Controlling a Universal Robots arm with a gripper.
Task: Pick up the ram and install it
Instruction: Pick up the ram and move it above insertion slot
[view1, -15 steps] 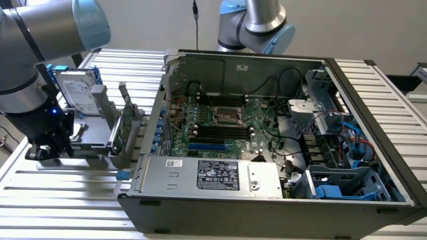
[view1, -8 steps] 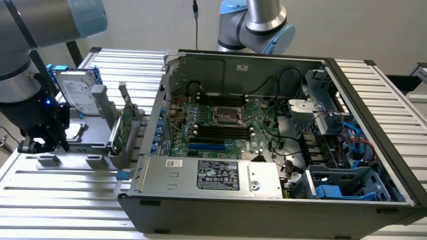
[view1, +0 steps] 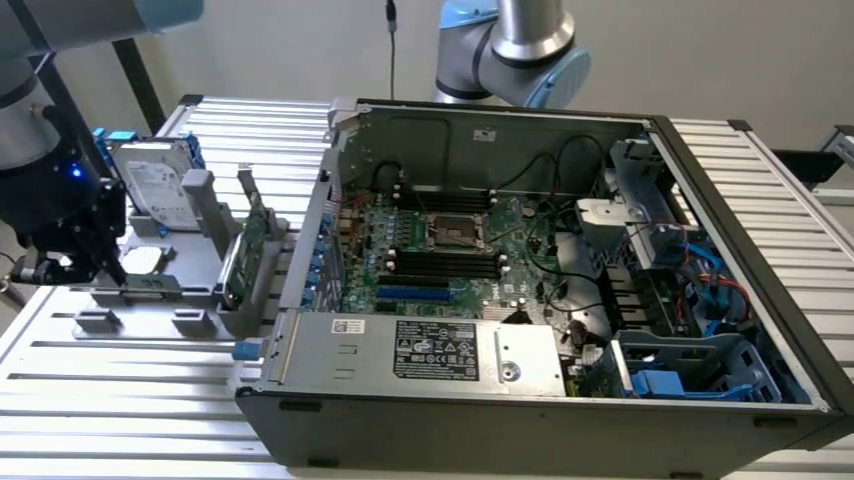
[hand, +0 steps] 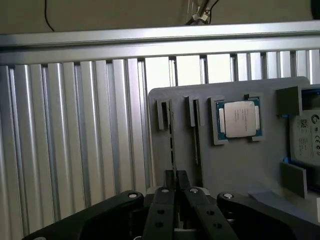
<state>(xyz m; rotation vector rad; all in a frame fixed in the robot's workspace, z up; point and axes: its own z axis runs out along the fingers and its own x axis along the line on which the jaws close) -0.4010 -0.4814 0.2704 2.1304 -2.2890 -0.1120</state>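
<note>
— Claw (hand: 175, 176): how is it seen?
— Pinched shut on the ram (hand: 172, 135), which is lifted just above the gray holder (hand: 240, 165), near the CPU (hand: 239, 118), outside the open computer case (view1: 534, 430).

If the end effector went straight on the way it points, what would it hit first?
Probably the gray holder, right in front of the end effector; depth is unclear.
</note>
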